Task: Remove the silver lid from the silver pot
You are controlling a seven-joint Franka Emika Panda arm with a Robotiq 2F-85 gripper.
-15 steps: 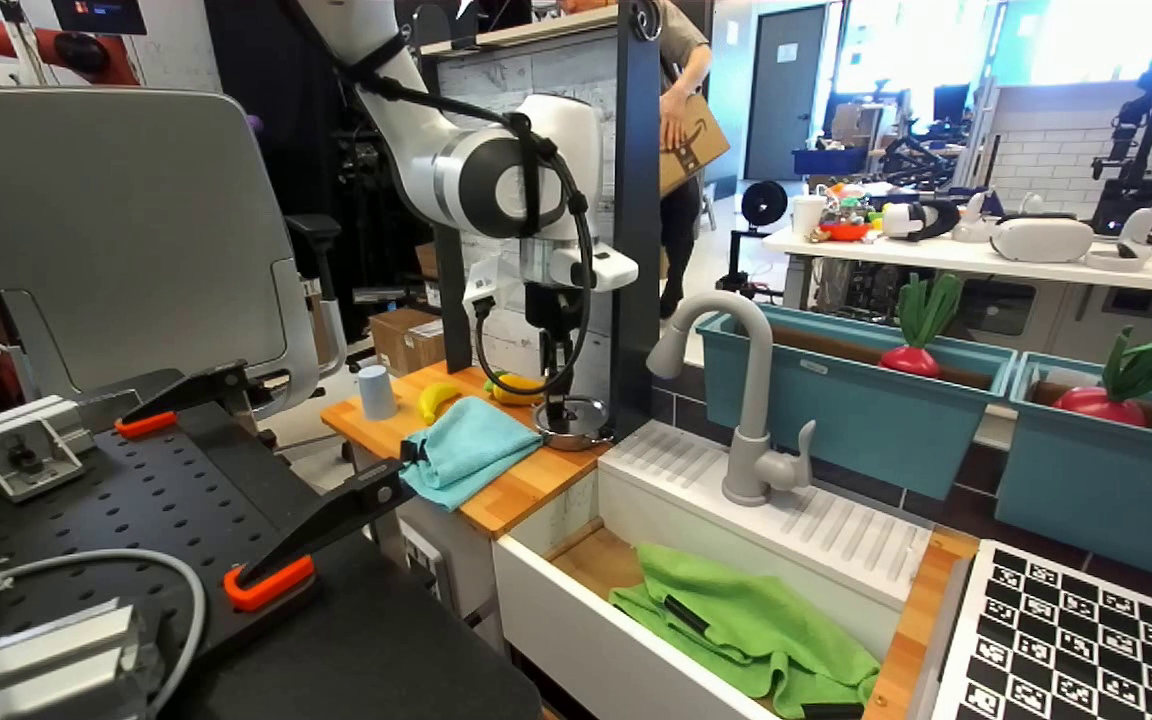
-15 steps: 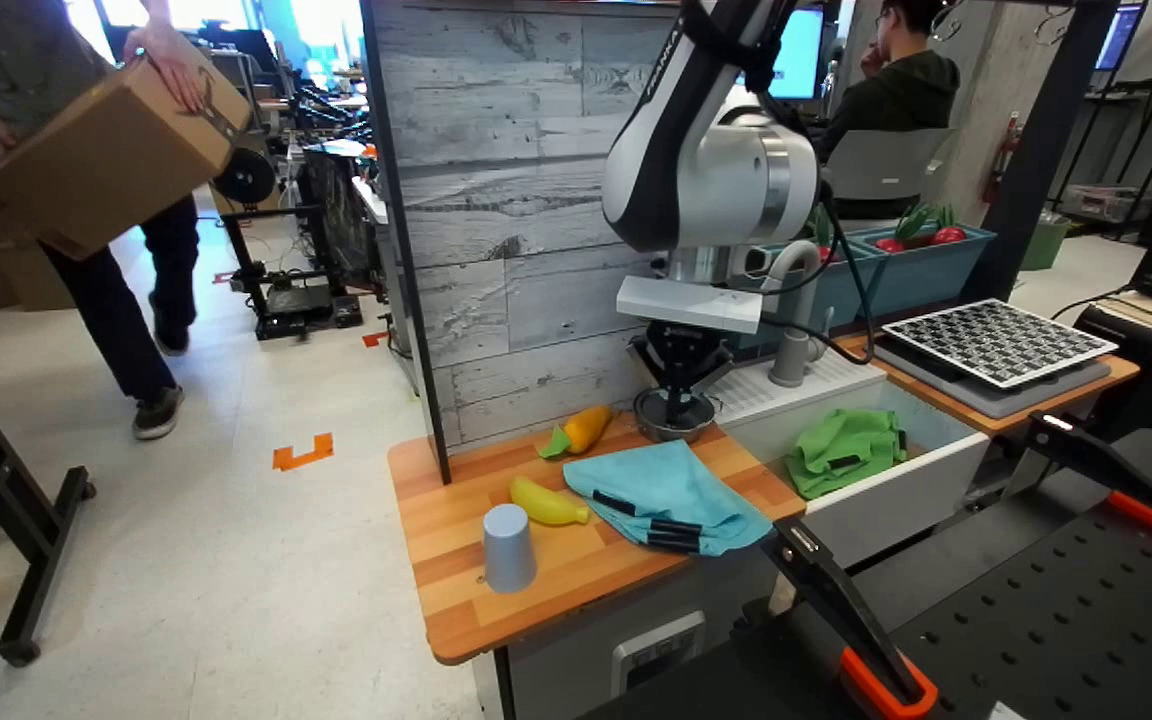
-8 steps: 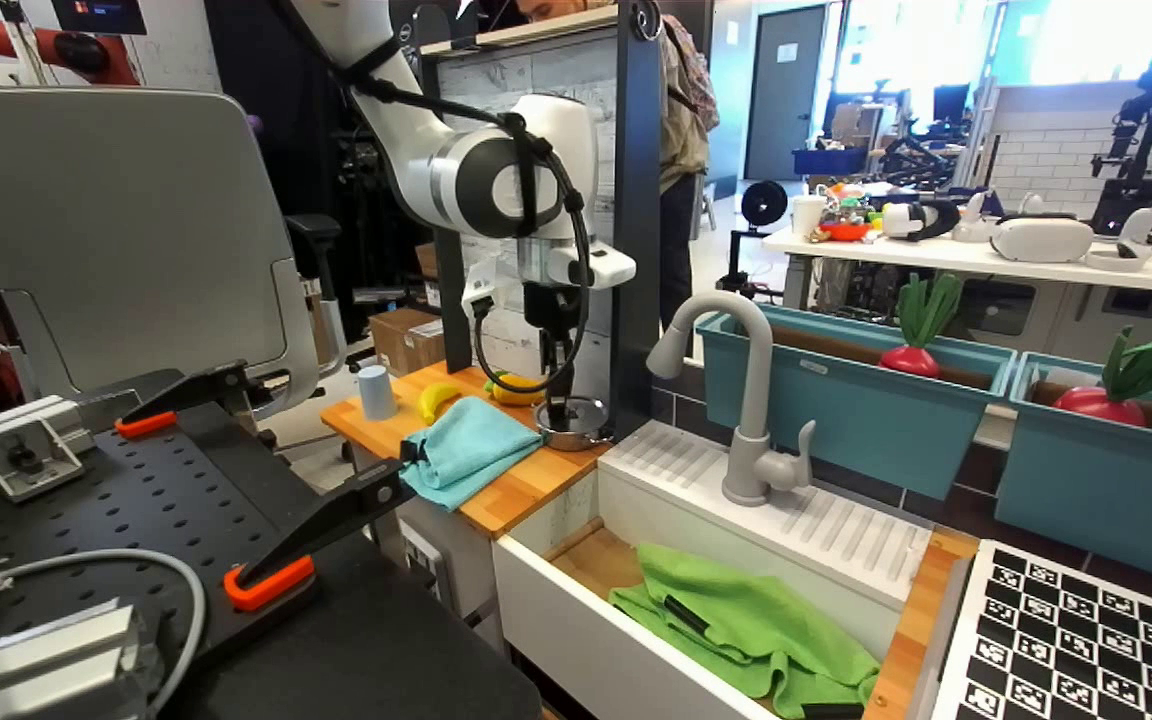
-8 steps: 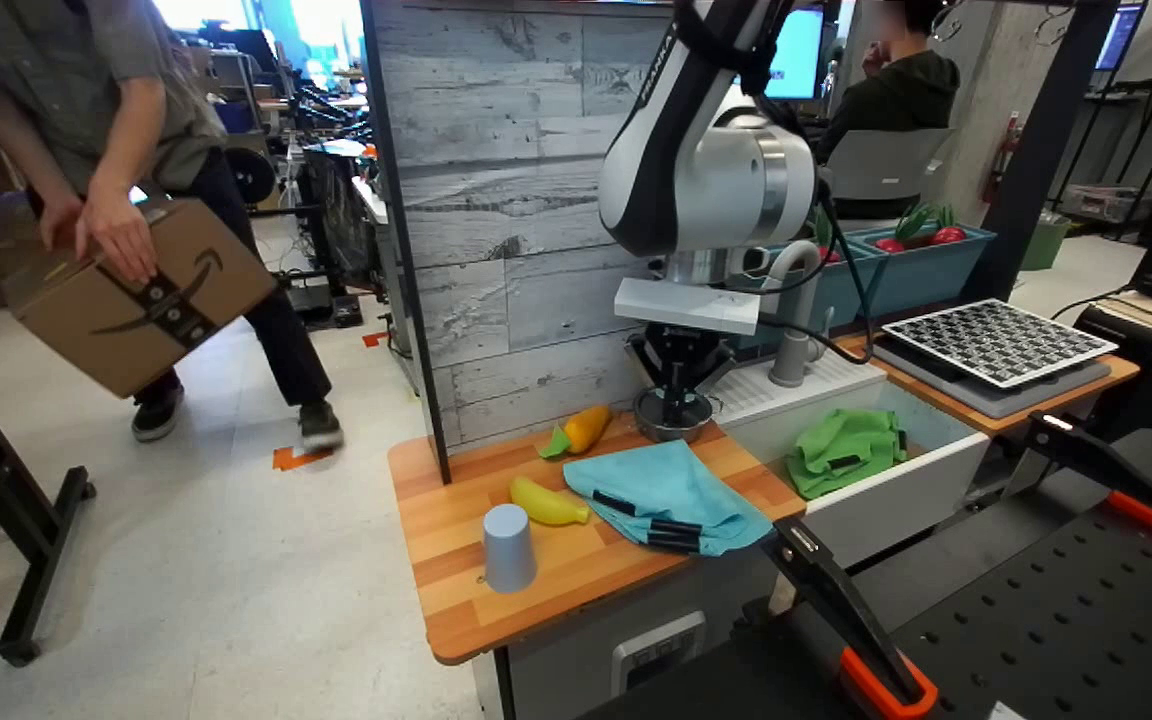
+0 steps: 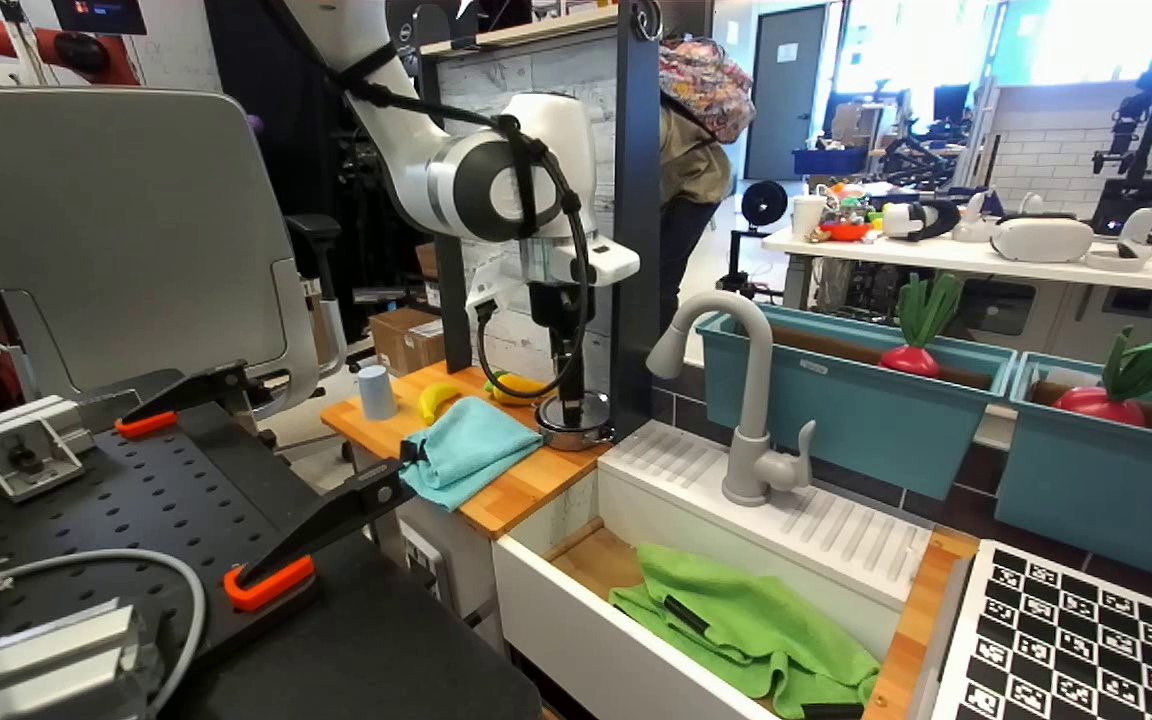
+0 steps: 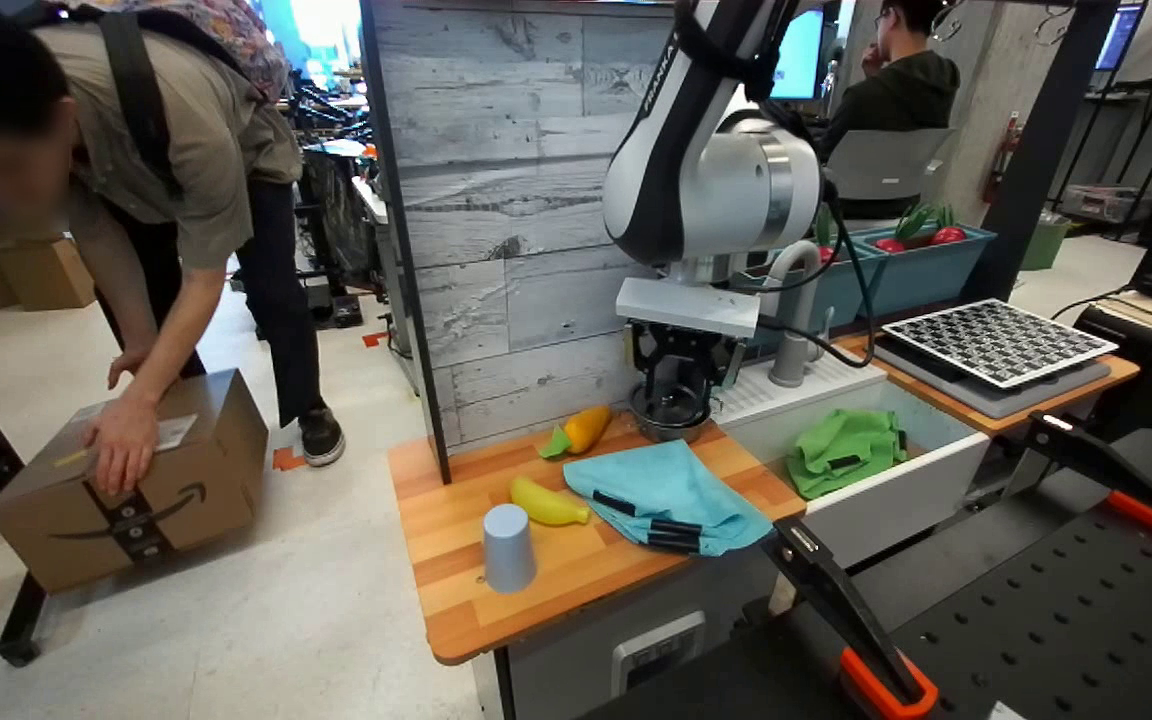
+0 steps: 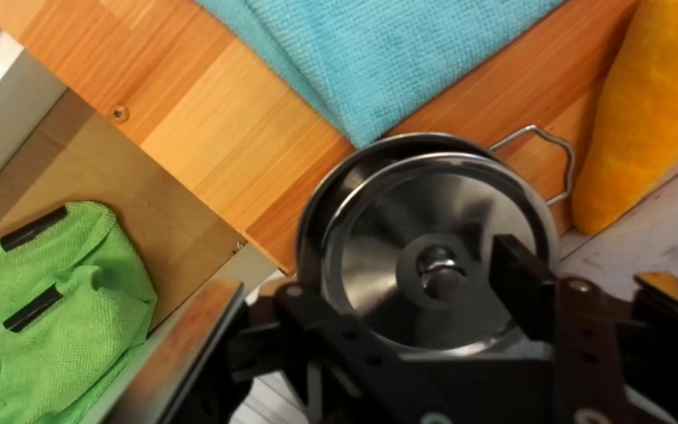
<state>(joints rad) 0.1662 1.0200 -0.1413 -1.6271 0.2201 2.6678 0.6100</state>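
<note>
On the wooden counter stands the silver pot [image 5: 558, 437], and the silver lid [image 7: 380, 247] lies over its mouth. In the wrist view the lid sits off-centre, leaving a dark crescent of the pot's inside [image 7: 334, 197] uncovered. The round lid knob [image 7: 444, 277] lies between my parted fingers, touching neither as far as I can see. My gripper [image 6: 678, 412] points straight down over the lid, open. One finger [image 7: 521, 277] shows clearly on the knob's right; the left one is hard to make out against the pot.
Beside the pot lie a blue cloth [image 6: 671, 495] and an orange toy vegetable [image 6: 588, 428]. A yellow banana [image 6: 546, 502] and a grey-blue cup [image 6: 509, 550] are farther off. The plank wall [image 6: 526, 250] rises close behind; the sink [image 5: 576, 600] with a green cloth [image 5: 746, 620] adjoins.
The fingers, close together around the knob before, have spread apart. The arm has hardly moved, and the lid stays on the pot. A person in the background has lowered a cardboard box.
</note>
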